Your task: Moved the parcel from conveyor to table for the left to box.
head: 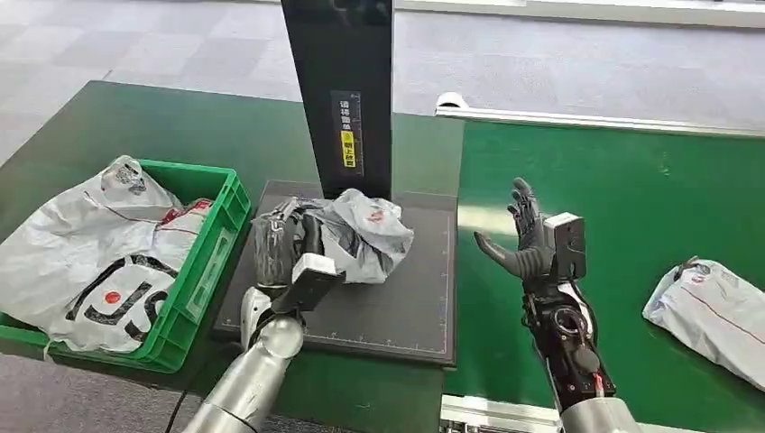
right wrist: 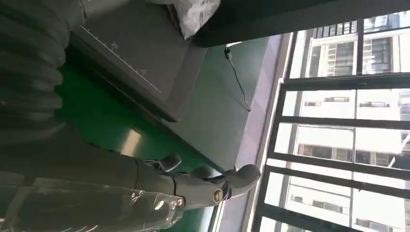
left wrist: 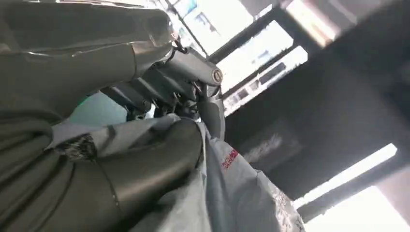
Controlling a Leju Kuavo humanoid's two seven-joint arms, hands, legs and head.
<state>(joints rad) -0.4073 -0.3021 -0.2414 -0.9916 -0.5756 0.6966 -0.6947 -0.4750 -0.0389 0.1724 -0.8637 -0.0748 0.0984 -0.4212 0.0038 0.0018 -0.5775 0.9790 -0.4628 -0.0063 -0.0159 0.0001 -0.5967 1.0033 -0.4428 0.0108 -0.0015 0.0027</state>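
One grey parcel (head: 365, 236) sits crumpled on the dark mat (head: 397, 316) by the black post — the left hand (head: 281, 242) grips its near side, fingers wrapped into the plastic. Over the green conveyor (head: 631, 198) the right hand (head: 526, 236) hovers empty, fingers spread.

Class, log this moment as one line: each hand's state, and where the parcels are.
left hand: grips grey parcel on scale pad | right hand: open | second parcel: on conveyor

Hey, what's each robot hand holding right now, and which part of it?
The left hand grips the crumpled grey parcel by its left side, on the dark scale platform. The right hand holds nothing; its fingers are spread above the green conveyor.
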